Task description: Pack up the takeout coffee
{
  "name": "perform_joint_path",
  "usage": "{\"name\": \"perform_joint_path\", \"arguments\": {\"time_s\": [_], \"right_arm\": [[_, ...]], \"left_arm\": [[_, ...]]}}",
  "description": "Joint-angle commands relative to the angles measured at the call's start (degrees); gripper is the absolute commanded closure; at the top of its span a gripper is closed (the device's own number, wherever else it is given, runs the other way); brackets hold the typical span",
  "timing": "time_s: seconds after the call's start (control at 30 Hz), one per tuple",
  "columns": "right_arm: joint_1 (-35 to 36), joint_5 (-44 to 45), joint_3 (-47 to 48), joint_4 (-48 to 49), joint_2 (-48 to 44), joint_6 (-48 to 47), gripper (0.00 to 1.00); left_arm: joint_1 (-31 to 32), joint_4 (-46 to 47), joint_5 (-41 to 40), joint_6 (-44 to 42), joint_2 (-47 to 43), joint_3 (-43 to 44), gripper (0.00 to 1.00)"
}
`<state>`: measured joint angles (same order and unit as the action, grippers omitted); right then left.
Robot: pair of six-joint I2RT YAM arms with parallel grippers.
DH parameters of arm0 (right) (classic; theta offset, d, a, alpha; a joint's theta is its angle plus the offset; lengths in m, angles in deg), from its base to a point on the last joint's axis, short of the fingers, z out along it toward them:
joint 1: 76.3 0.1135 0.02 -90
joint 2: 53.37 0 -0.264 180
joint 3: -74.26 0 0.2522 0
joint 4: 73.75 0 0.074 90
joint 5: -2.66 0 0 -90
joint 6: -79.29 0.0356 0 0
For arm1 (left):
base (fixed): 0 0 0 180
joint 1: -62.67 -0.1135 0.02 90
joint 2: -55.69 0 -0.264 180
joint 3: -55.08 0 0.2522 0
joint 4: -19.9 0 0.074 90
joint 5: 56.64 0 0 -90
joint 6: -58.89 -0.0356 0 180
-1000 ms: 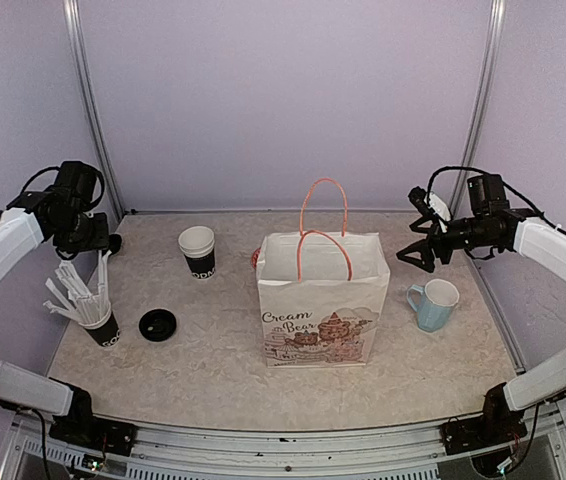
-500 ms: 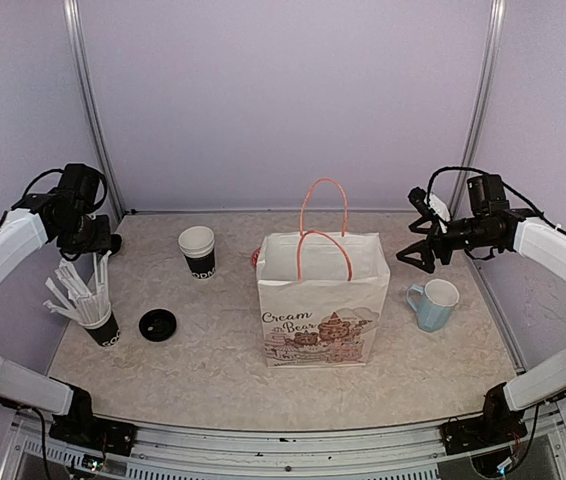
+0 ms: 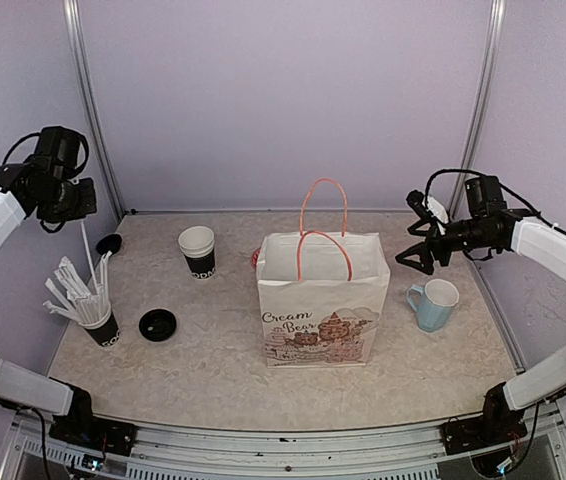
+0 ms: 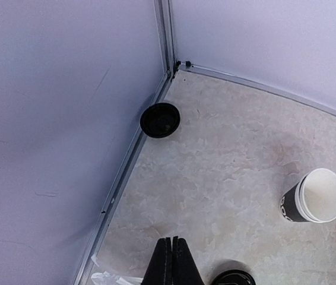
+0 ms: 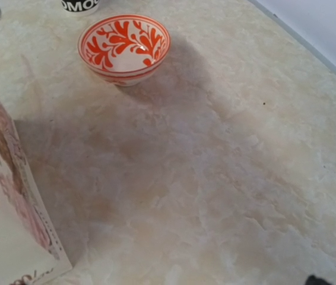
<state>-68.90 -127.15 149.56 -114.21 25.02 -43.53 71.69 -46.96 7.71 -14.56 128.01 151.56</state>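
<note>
A stack of nested takeout coffee cups [image 3: 197, 250] [image 4: 313, 196], black with a white inside, stands open and lidless at the back left. A black lid [image 3: 157, 324] [image 4: 233, 278] lies flat in front of it. A second black lid [image 3: 109, 243] [image 4: 159, 120] sits in the far left corner against the wall. High above that corner, my left gripper [image 3: 75, 212] [image 4: 173, 240] is shut, with a white straw between its fingers. My right gripper [image 3: 415, 230] hangs open in the air right of the paper bag [image 3: 318, 300] [image 5: 8, 208], above the mug.
A black cup full of white straws [image 3: 98, 320] stands at the left edge. A light-blue mug [image 3: 435, 303] stands right of the bag. An orange-patterned bowl [image 5: 124, 47] sits behind the bag. The walls close in at both back corners.
My left gripper has closed and risen from the cup of straws, drawing one out; the corner lid stays on the table by the wall. The right arm has not moved.
</note>
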Motion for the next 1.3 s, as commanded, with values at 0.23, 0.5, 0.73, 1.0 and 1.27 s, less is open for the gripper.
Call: {"name": "perform_joint_path", "arguments": {"time_s": [0.23,0.5,0.73,1.0,1.27], "right_arm": [[1.38,0.94,-0.32,-1.12,1.08,-1.19,0.00],[1.57,2.37,-0.67,-0.69,1.66,-1.37,0.00],[1.57,3.15,-1.02,-0.21,2.01,-1.37,0.00],[1.56,3.53,-0.94,-0.38,2.85,-1.46,0.00],[1.57,3.78,-1.16,-0.37,2.65,-1.55,0.00]], "left_arm": [[15.24,-10.95,-5.01,4.05,2.48,29.66,1.00],[30.13,15.10,6.74,-0.12,1.37,26.26,1.00],[42.44,32.61,12.63,-0.44,2.24,18.73,1.00],[48.24,45.43,19.58,2.29,6.03,13.15,1.00],[48.55,59.46,23.64,8.37,11.64,3.75,1.00]]}}
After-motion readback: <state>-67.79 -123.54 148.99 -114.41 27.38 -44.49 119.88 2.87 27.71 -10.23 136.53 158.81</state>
